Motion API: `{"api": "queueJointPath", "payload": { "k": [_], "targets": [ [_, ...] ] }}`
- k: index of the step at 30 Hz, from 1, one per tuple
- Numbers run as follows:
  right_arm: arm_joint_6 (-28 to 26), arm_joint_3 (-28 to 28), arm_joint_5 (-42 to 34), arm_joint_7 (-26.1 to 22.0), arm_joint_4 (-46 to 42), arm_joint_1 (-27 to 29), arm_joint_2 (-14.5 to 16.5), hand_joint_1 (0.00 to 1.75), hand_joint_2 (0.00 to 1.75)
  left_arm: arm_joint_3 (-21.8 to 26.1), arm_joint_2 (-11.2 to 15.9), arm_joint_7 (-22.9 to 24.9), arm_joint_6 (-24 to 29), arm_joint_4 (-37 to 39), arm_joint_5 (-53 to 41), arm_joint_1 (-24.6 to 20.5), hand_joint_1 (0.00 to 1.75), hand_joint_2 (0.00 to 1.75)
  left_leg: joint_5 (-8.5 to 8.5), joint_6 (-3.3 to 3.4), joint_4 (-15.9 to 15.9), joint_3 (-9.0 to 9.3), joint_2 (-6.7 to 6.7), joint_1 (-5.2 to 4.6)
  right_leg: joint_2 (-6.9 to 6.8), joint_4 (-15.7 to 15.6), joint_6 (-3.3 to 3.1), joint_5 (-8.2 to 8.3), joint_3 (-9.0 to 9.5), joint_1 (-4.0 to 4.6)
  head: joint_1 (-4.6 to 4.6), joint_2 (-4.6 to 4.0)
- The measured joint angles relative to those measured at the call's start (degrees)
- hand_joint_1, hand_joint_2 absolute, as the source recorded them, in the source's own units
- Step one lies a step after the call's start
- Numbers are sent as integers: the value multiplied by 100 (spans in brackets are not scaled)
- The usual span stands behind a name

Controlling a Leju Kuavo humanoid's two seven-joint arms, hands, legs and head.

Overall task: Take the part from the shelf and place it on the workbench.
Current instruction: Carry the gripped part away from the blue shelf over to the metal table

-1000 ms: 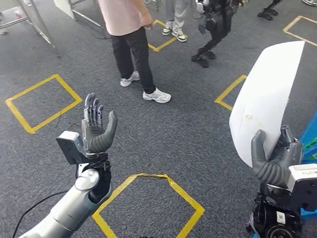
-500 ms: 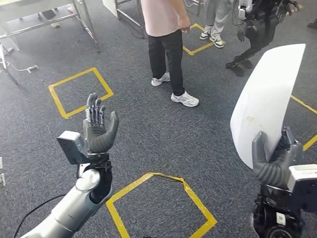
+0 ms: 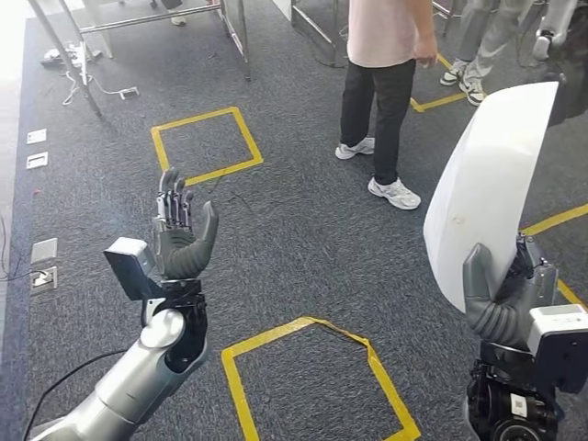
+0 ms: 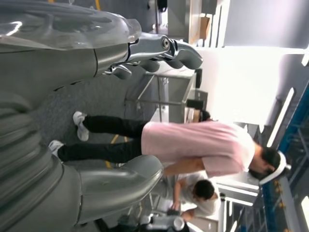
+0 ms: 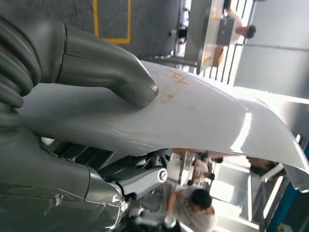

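The right hand point(image 3: 501, 299) grips the white panel point(image 3: 489, 179) by one edge; it may slip, or strike the person point(image 3: 386, 83); left hand point(image 3: 179, 237) open

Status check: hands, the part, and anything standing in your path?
Right hand grips the white part, upright. Left hand raised, open, holding nothing. Person standing on the carpet ahead; no workbench identified.

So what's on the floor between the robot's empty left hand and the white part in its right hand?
In the head view, grey carpet and the standing person's white shoes lie between the left hand and the white part; a yellow tape square sits lower, nearer the robot.
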Motion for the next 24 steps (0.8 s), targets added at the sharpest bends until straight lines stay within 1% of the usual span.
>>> {"api": "queueJointPath", "payload": {
  "k": [1, 2, 3, 4, 5, 6, 7, 8, 9, 10, 11, 12, 13, 14, 15, 16, 17, 18, 19, 20, 21, 22, 23, 24],
  "targets": [
    [1, 0, 0, -1, 1, 10, 0, 175, 175, -1, -7, -1, -2, 8, 1, -12, 0, 175, 3, 18, 0, -3, -70, 0, 139, 425, 8, -213, -191, -2, 23, 0],
    [1, 1, -1, -1, 1, 24, 0, 175, 175, -1, -14, -1, -4, 19, 4, -16, 0, 175, 6, 29, 1, -6, -143, -4, 203, 846, 14, -386, -388, -3, 39, 0],
    [1, 1, -1, 1, 2, 36, 0, 175, 175, -2, -20, -1, -7, 29, 8, -15, 0, 175, 6, 32, 2, -7, -223, -7, 229, 1131, 16, -460, -527, -3, 46, 0],
    [1, 1, -1, 1, 2, 44, 0, 175, 175, -2, -22, -1, -7, 41, 12, -13, 0, 175, 8, 31, 6, -6, -308, -9, 241, 1206, 11, -418, -573, -3, 50, 0],
    [3, 0, -4, 2, 2, 45, 0, 175, 175, -2, -23, -1, -7, 50, 18, -12, 0, 175, 10, 29, 12, -3, -399, -7, 261, 1025, 0, -253, -500, -5, 52, 0],
    [8, -1, -16, 5, 2, 43, 0, 175, 175, -2, -25, -1, -7, 55, 26, -12, 0, 175, 11, 23, 22, 1, -489, -2, 329, 655, -16, -15, -341, -11, 55, 0],
    [15, -1, -37, 12, 2, 40, -1, 175, 175, -2, -27, -3, -7, 58, 34, -12, 0, 175, 13, 10, 34, -2, -576, 1, 489, 231, -35, 194, -156, -26, 59, 0],
    [25, -2, -63, 20, 2, 39, -2, 175, 175, -2, -29, -6, -7, 60, 46, -16, 0, 175, 18, -11, 56, -20, -659, 0, 655, -144, -49, 340, 2, -45, 62, 0],
    [32, -1, -92, 30, 3, 37, -3, 175, 175, -2, -31, -11, -7, 61, 57, -18, 0, 175, 34, -46, 65, -51, -733, 4, 786, -368, -61, 404, 90, -54, 65, 0],
    [38, 1, -113, 37, 3, 35, -4, 175, 175, -2, -31, -17, -7, 63, 66, -17, 0, 175, 57, -88, 64, -85, -808, 11, 850, -461, -74, 402, 120, -55, 68, 0],
    [42, 3, -126, 40, 3, 29, -4, 175, 175, -2, -30, -21, -7, 64, 73, -13, 0, 175, 87, -135, 54, -116, -885, 17, 803, -489, -90, 404, 128, -46, 67, 0],
    [44, 5, -132, 42, 3, 16, -4, 175, 175, -2, -23, -24, -7, 66, 75, -5, 0, 175, 105, -173, 40, -138, -914, 29, 719, -502, -122, 419, 133, -51, 69, 0],
    [46, 7, -135, 43, 2, 2, -4, 175, 175, -3, -17, -26, -5, 67, 79, 0, 0, 175, 80, -205, 77, -169, -831, 17, 635, -529, -156, 440, 147, -59, 64, 0],
    [46, 8, -137, 44, 2, -12, -4, 175, 175, -3, -11, -31, -4, 68, 86, -5, 0, 175, -8, -231, 214, -243, -669, 2, 543, -556, -196, 461, 160, -68, 44, 0],
    [42, 8, -143, 49, 2, -22, -4, 175, 175, -4, -6, -35, -1, 68, 98, -13, 0, 175, -165, -249, 486, -372, -455, -9, 448, -578, -227, 477, 163, -74, 22, 0],
    [34, 8, -153, 58, 2, -27, -5, 175, 175, -6, -7, -39, 2, 70, 116, -22, 0, 175, -363, -270, 875, -555, -258, -20, 357, -582, -245, 482, 160, -58, -1, 0],
    [27, 8, -163, 69, 3, -30, -5, 175, 175, -7, -6, -42, 5, 75, 138, -25, 0, 175, -550, -286, 1306, -756, -153, -16, 261, -581, -258, 482, 153, -45, -21, 0],
    [20, 9, -174, 83, 4, -32, -5, 175, 175, -8, -4, -43, 8, 82, 157, -21, 0, 175, -665, -298, 1646, -912, -102, -12, 165, -581, -261, 480, 148, -35, -29, 0],
    [16, 12, -184, 94, 8, -38, -5, 175, 175, -9, -2, -43, 10, 93, 173, -14, 0, 175, -680, -303, 1793, -974, -80, -10, 72, -581, -262, 477, 145, -30, -37, 0],
    [16, 14, -195, 99, 15, -49, -4, 175, 175, -9, 2, -46, 11, 103, 187, -9, 0, 175, -591, -298, 1698, -911, -63, -11, -15, -580, -261, 472, 147, -28, -47, 0],
    [13, 16, -211, 102, 23, -67, -4, 175, 175, -9, 6, -52, 13, 110, 201, -7, 0, 175, -423, -284, 1368, -727, -23, -14, -98, -580, -255, 463, 155, -26, -58, 0],
    [8, 18, -231, 102, 32, -90, -4, 175, 175, -9, 8, -61, 14, 114, 215, -8, 0, 175, -247, -258, 920, -472, 104, -29, -170, -580, -243, 451, 168, -18, -72, 0],
    [2, 18, -248, 99, 38, -112, -4, 175, 175, -9, 10, -70, 14, 115, 230, -12, 0, 175, -115, -220, 505, -246, 224, -55, -236, -574, -222, 433, 176, 3, -90, 0],
    [-5, 19, -261, 98, 43, -131, -4, 175, 175, -9, 11, -79, 17, 116, 238, -15, 0, 175, -36, -177, 209, -92, 315, -81, -297, -571, -201, 417, 185, 25, -91, 0]
  ]
}}
